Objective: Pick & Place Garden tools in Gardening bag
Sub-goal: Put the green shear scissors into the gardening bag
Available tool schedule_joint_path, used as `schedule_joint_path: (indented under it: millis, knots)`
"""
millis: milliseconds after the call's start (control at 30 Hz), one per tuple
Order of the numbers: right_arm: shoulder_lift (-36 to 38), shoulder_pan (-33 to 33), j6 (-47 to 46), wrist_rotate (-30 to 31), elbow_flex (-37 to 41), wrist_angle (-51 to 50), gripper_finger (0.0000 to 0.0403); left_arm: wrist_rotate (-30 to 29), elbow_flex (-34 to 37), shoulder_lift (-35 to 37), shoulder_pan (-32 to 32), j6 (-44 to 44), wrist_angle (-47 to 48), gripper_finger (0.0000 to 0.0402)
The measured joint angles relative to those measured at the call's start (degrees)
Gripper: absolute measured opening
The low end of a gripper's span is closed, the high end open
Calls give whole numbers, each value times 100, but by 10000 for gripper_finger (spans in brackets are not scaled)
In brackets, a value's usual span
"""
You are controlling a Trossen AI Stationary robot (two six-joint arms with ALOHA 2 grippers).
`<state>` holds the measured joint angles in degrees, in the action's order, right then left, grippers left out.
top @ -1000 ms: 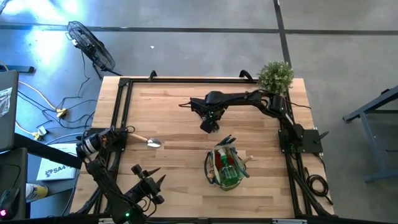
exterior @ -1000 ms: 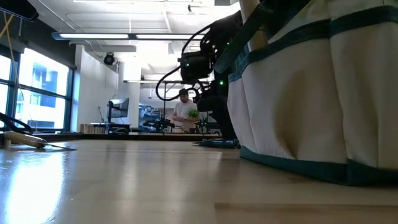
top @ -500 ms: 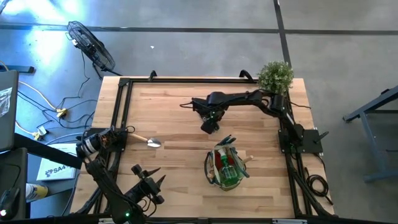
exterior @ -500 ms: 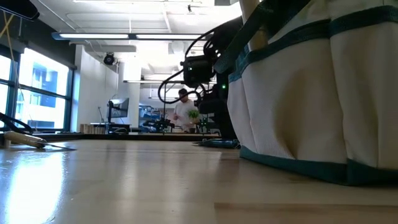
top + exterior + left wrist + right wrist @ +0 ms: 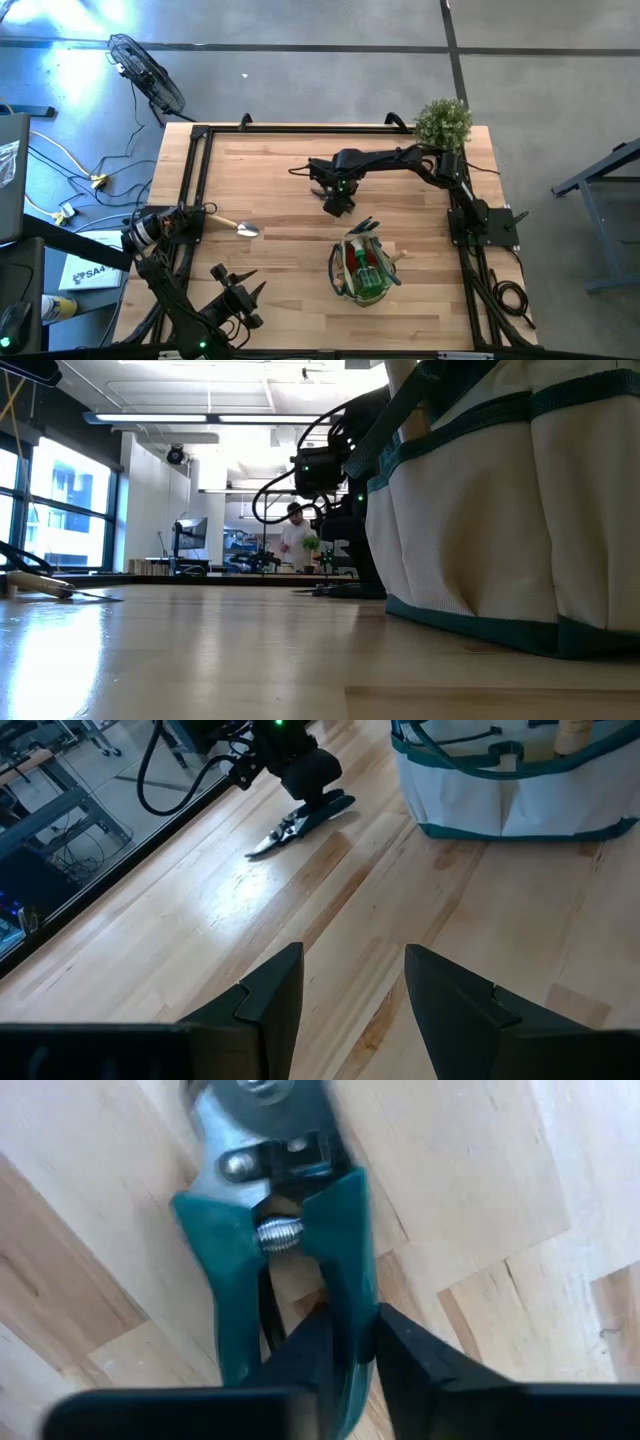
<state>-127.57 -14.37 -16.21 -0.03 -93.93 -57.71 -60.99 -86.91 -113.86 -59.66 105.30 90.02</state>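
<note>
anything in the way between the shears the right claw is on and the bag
Nothing visible. The right claw is closed on one handle of the teal pruning shears, which lie flat on the table. Only bare wood separates them from the gardening bag, whose top is open though already holding tools.

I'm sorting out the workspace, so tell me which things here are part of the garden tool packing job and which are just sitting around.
Part of the job:
- gardening bag, already holding tools
- pruning shears, on the table, right gripper closing on one handle
- trowel, lying near the left edge

Just about:
- bushy plant, far right corner
- left gripper, waiting with open jaws
</note>
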Motion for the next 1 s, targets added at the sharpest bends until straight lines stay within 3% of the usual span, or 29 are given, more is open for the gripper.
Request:
schedule_joint_path:
  millis: [33,433,767,1000]
  knots:
    - [-1,2,-5,4,2,0,35,-1,0,0,0,0,-2,168]
    - [339,177,131,700,63,105,34,-33,0,-2,4,2,-1,168]
    - [1249,654,234,1363,47,325,34,-305,0,-5,48,4,-1,168]
    - [1998,1283,409,2220,37,612,34,-637,0,-7,50,-4,-1,168]
